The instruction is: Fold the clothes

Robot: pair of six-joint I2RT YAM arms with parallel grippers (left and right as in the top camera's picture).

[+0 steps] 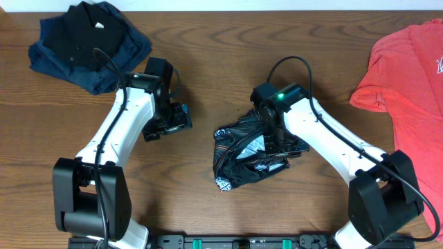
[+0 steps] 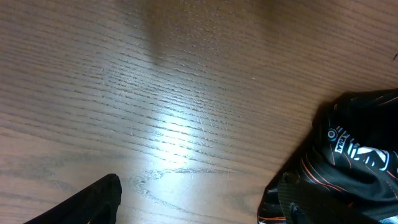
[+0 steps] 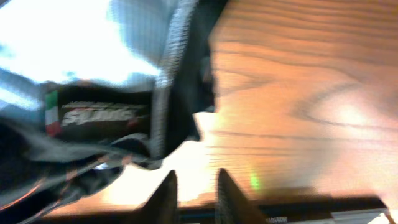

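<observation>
Apparently just beside the right jaws, crumpled jersey [image 1: 239,162].

A brown wooden table [image 1: 228,41] with dark, wavy grain filled every view. Ahead of the left gripper's fingers [image 2: 93,200], midway between them, a pale patch of reflected light [image 2: 174,134] lay on the wood. Beyond the right gripper's fingers [image 3: 227,194], off to their right, the boards glowed orange under a soft glare [image 3: 348,118]. A black rail [image 1: 228,242] with green fittings edged one side.
</observation>
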